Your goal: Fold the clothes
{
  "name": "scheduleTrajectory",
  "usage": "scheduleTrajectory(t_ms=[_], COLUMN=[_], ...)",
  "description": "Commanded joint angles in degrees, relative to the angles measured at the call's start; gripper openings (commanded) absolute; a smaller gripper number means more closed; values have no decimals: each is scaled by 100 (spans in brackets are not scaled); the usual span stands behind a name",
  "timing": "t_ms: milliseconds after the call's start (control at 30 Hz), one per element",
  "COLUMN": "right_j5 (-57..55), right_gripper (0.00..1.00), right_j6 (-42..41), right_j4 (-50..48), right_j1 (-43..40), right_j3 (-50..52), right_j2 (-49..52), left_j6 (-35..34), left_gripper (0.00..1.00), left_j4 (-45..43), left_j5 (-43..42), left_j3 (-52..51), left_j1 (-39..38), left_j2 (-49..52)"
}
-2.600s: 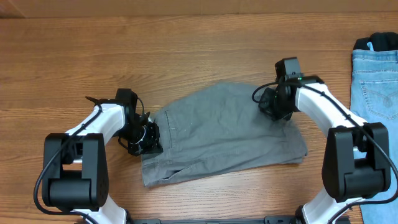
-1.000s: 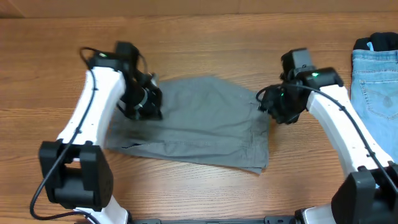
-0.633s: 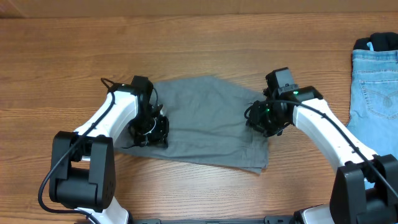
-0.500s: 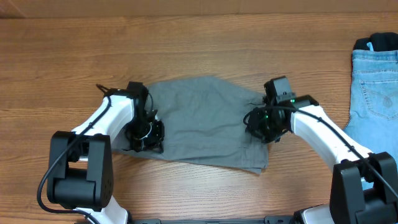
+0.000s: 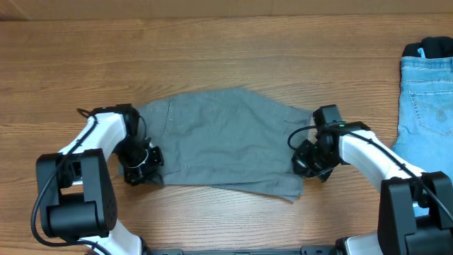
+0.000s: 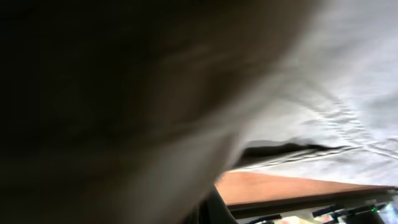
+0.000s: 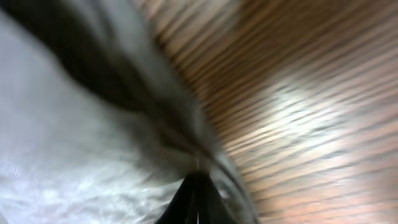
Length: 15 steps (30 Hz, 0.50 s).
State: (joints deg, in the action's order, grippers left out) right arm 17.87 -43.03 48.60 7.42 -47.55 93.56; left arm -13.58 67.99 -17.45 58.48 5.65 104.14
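The grey shorts [image 5: 219, 142] lie spread flat across the middle of the table. My left gripper [image 5: 140, 167] is at their left edge, shut on the cloth. In the left wrist view, blurred dark fabric fills most of the picture, and pale grey shorts [image 6: 348, 87] show at the right. My right gripper [image 5: 308, 161] is at the shorts' right edge. Its fingertips [image 7: 198, 182] are pressed together with a fold of the grey shorts [image 7: 74, 143] pinched at the tip. The light blue jeans [image 5: 428, 99] lie apart at the far right edge.
Bare wooden table [image 5: 233, 49] stretches behind the shorts. A dark item [image 5: 435, 47] sits on top of the jeans. Both white arms reach in from the front corners.
The right jaws closed on the shorts' right edge and moved slightly toward the front. The left gripper moved left and forward, drawing the shorts' left edge out wider.
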Motion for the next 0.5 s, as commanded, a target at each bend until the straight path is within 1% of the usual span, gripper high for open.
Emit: scheduleTrajectory(t_ms=[0, 100, 200, 300, 333, 367, 400, 433, 467], right_j5=[-201, -566, -1139, -1104, -1021, -898, -800, -699, -658], right_gripper=[4, 4, 4, 4, 8, 19, 35, 47, 51], right_j6=[-109, -26, -7, 597, 704, 841, 944, 1040, 1047], right_j4=[197, 686, 1198, 1325, 1314, 1255, 1139, 935, 763], right_j1=[-319, -588, -710, -664, -636, -590, -546, -483, -417], right_j3=[-195, -651, -1355, -2149, -2310, -2487, -2568, -2592, -2590], right_j2=[20, -72, -262, -422, -422, -420, -420, -420, -417], left_j6=[11, 7, 2, -17, -17, 4, 57, 127, 140], left_gripper=[4, 4, 4, 4, 4, 4, 4, 4, 4], left_j4=[70, 188, 313, 350, 313, 192, 28, -203, -435], left_j5=[155, 155, 151, 133, 136, 144, 144, 142, 133], left_j3=[-28, 129, 442, 874, 962, 1067, 1130, 1182, 1204], left_j1=[146, 151, 144, 133, 122, 94, 59, 9, -42], left_j2=[-127, -291, -566, -962, -1040, -1147, -1224, -1287, -1307])
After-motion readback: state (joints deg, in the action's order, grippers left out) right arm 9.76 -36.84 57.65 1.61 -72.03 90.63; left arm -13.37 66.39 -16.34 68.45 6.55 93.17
